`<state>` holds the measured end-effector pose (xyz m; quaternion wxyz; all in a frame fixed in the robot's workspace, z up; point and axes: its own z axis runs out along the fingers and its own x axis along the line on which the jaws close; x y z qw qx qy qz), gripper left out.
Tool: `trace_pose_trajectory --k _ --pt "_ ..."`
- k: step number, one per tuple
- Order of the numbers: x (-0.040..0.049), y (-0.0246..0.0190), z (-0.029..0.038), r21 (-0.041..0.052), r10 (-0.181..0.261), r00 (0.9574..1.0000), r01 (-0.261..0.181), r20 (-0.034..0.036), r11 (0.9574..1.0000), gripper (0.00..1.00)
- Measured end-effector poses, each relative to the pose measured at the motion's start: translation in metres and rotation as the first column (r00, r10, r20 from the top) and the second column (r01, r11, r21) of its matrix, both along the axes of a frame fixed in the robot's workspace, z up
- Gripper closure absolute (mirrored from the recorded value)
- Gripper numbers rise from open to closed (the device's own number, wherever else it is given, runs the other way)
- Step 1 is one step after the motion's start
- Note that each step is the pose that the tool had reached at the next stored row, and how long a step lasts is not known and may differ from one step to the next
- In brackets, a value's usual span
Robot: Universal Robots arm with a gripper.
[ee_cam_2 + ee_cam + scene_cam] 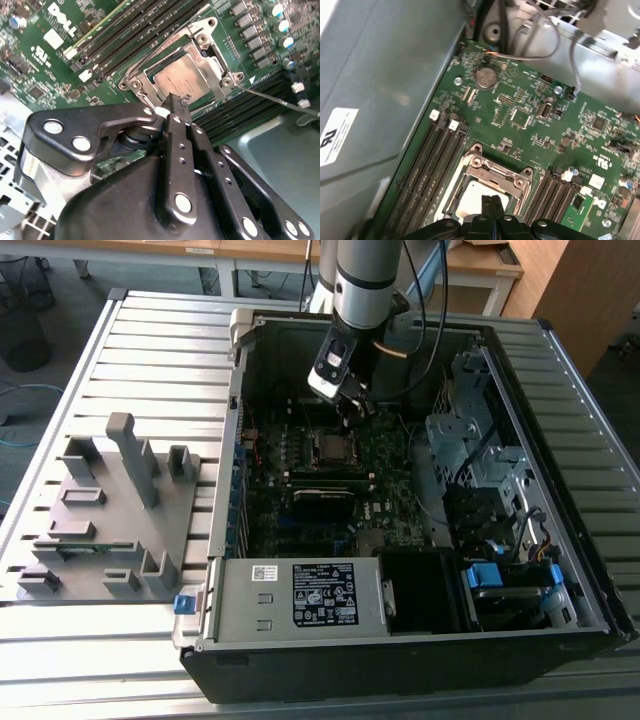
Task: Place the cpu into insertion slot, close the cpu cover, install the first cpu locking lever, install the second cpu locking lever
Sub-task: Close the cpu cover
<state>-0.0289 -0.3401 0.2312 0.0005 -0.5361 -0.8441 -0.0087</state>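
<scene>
cpu [182, 80]: light, stiff, fragile, edge-hold only; lies flat under cpu cover [212, 60], thin rigid metal; gripper [178, 102] pinched together, empty, close above

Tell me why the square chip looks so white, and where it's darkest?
In the second wrist view, light bounces off the cpu, so its metal top glares pale; in the first wrist view it looks washed out too; in the exterior view the computer case walls shade the board, so inside is darkest.

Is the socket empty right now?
No, the chip sits inside it, framed by the metal cover.
</scene>
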Motion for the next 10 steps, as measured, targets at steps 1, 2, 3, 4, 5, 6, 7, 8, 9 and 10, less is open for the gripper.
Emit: trace_pose_trajectory --k 1,2,3,4,5,6,7,8,9,10 --pt "0.0 0.0 0.0 0.0 0.016 0.9999 -0.016 0.0 0.9999 0.9" --pt "0.0 0.0 0.0 0.0 0.033 0.9995 -0.033 0.0 0.9995 0.9" --pt "0.0 0.0 -0.0001 0.0 0.05 0.9987 -0.05 0.0 0.9987 0.9" --pt "0.0 0.0 -0.0001 0.0 0.067 0.9978 -0.067 0.0 0.9978 0.9" --pt "0.0 0.0 -0.0002 0.0 0.083 0.9965 -0.083 0.0 0.9965 0.9" --pt "0.0 0.0 -0.0002 0.0 0.1 0.995 -0.1 0.0 0.995 0.9" --pt "0.0 0.0 -0.0002 0.0 0.118 0.9931 -0.118 0.0 0.9931 0.9" --pt "0.0 0.0 -0.0003 0.0 0.135 0.9908 -0.135 0.0 0.9908 0.9" --pt "0.0 0.0 -0.0004 0.0 0.153 0.9882 -0.153 0.0 0.9882 0.9" --pt "0.0 0.0 -0.0004 0.0 0.173 0.985 -0.173 0.0 0.985 0.9"
